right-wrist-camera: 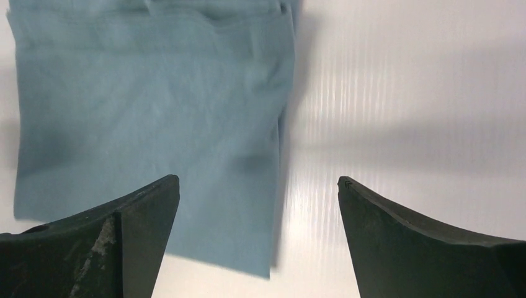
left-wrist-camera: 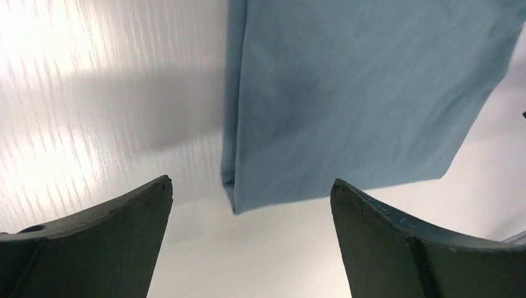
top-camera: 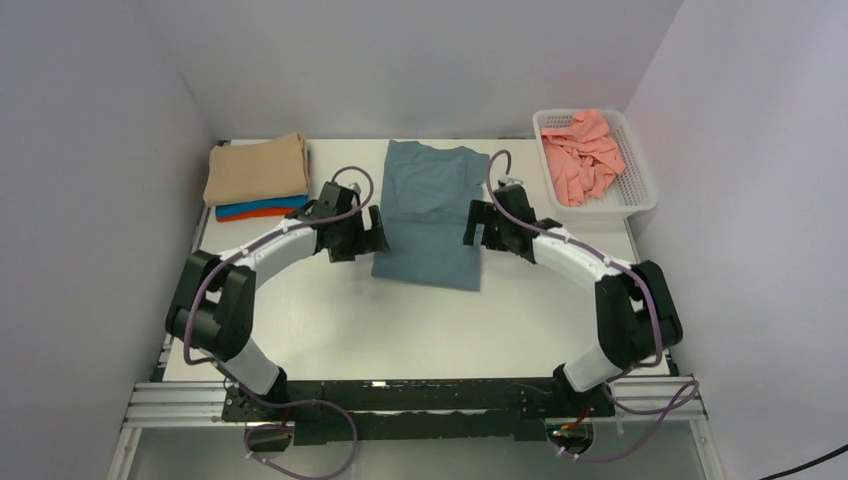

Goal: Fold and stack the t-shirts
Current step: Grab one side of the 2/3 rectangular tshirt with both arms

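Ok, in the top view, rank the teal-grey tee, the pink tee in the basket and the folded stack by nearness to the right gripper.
1. the teal-grey tee, mid-table, right beside the right gripper
2. the pink tee, in the basket at the far right
3. the folded stack, at the far left

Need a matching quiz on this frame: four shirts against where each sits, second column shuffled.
Things:
1. dusty teal-grey cloth t-shirt
2. salmon pink crumpled cloth t-shirt
3. tan folded cloth t-shirt
4. bright blue folded cloth t-shirt

Places:
A. in the white perforated plastic basket, far right
B. top of the far-left stack
C. spread flat mid-way across the white table
D. in the far-left stack, under the tan one

Pairs: 1-C, 2-A, 3-B, 4-D
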